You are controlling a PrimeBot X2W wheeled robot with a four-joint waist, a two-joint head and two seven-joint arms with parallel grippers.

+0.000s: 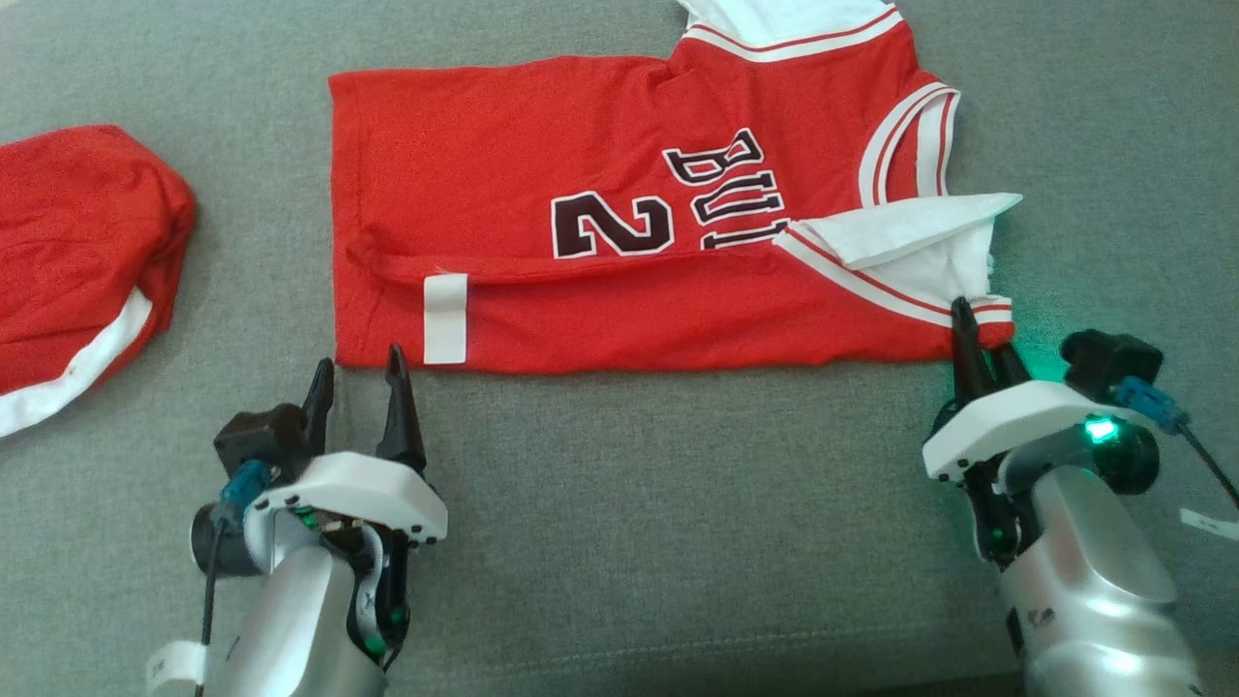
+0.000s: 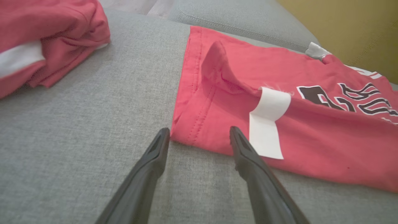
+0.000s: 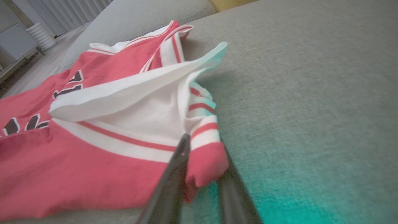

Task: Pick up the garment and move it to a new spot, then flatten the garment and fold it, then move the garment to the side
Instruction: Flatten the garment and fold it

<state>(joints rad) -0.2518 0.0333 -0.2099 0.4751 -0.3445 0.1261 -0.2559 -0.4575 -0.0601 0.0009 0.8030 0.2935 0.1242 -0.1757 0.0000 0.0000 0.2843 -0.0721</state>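
Grey sofa (image 1: 619, 542), mustard wall (image 2: 342, 25)

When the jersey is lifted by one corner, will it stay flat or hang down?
Probably floppy: the jersey shows a raised crease near its hem. Thin, so likely light; the right gripper pinches only a corner, so the rest should sag.
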